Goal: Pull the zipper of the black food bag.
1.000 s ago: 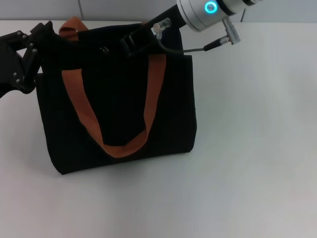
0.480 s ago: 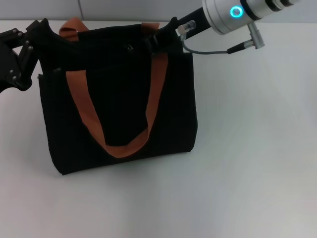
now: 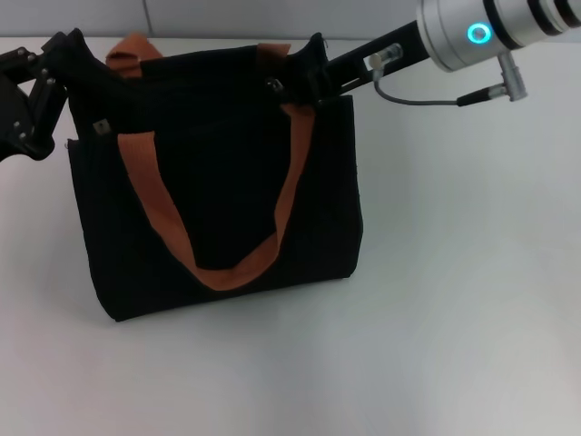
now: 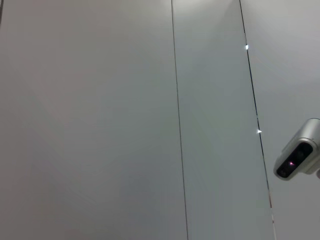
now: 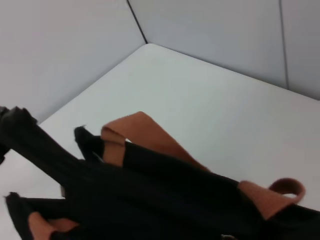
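Jaws: right gripper [image 3: 304,77] w/ zipper [image 3: 272,84] at bag [image 3: 218,200] top right, left gripper [image 3: 77,64] at top-left corner, clamp state can't tell; pull looks mostly done.

Plain grey wall panels [image 4: 90,120] with thin vertical seams [image 4: 178,130], a small silver camera [image 4: 299,156] at the edge.

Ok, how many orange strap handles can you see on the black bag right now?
2. One handle hangs in a loop down the bag's front face. The other handle peeks up behind the top edge, near the left gripper; most of it is hidden.
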